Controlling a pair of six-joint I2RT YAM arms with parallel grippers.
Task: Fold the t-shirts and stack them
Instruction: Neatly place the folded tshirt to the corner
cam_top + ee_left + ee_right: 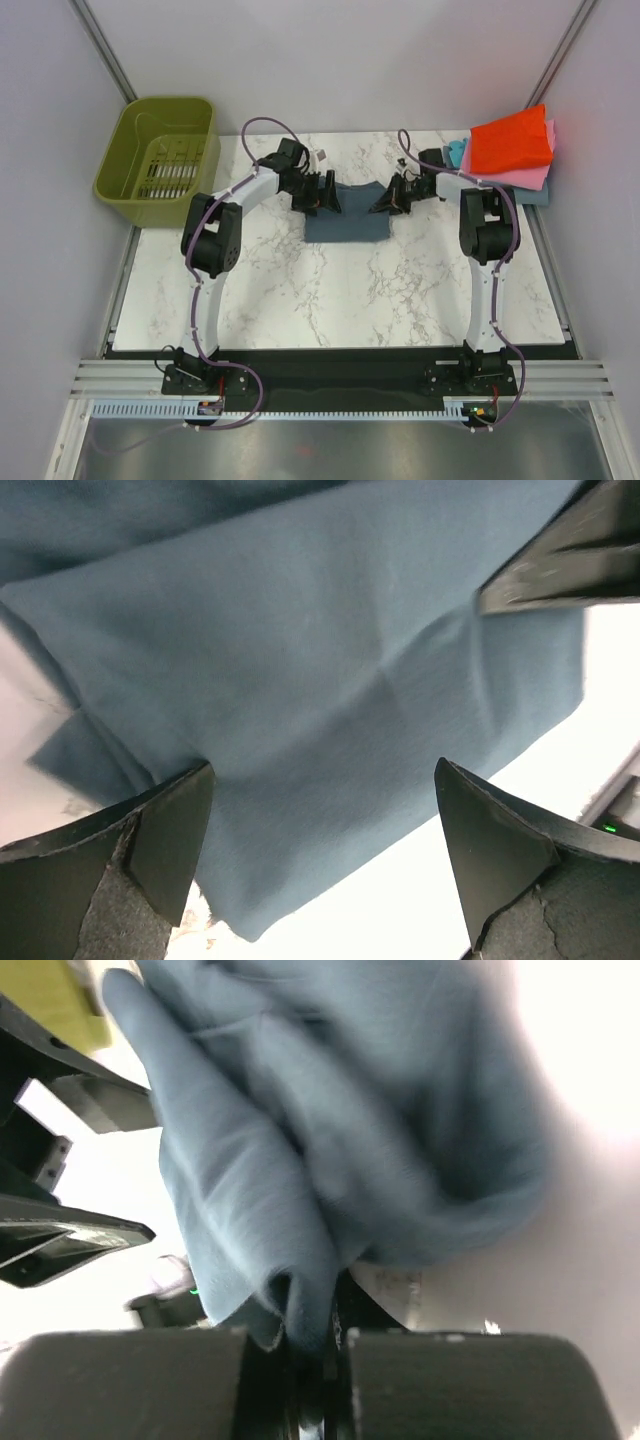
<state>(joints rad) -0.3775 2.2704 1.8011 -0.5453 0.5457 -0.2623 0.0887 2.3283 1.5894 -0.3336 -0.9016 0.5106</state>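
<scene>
The slate blue-grey t-shirt (347, 220) lies partly folded at the back middle of the marble table. My left gripper (328, 193) is at its left edge, open, with the cloth (320, 680) under and between the spread fingers (160, 840). My right gripper (385, 200) is at the shirt's right edge, shut on a bunched edge of the cloth (290, 1210). A stack of folded shirts sits at the back right: red-orange (510, 142) on top, pink (530, 178) below, teal blue (455, 153) showing at its left.
An olive-green plastic basket (160, 160) stands on the table's back left corner. White walls close in the back and sides. The marble tabletop (340, 290) spreads in front of the shirt.
</scene>
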